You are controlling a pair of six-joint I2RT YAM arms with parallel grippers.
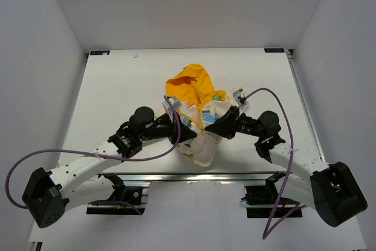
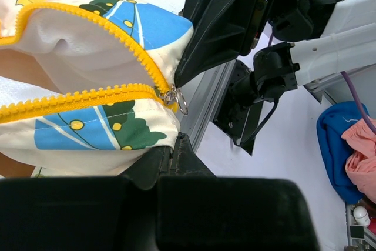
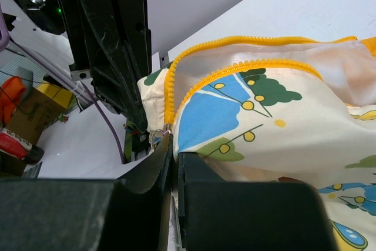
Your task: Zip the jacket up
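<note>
The right gripper has its jaws squeezed together on the little metal slider at the bottom of the zipper. The left gripper has its jaws pinched on the bottom edge of the jacket, just under the slider. The jacket is bunched up between them, over the middle of the table.

To zip well, I think the left one should pull the edge tight. The right one should slide slowly up along the teeth. The teeth are bumpy and bright yellow, and they open in a V. The cloth looks soft and cream, with blue and green pictures. The hood is floppy and yellow.
</note>
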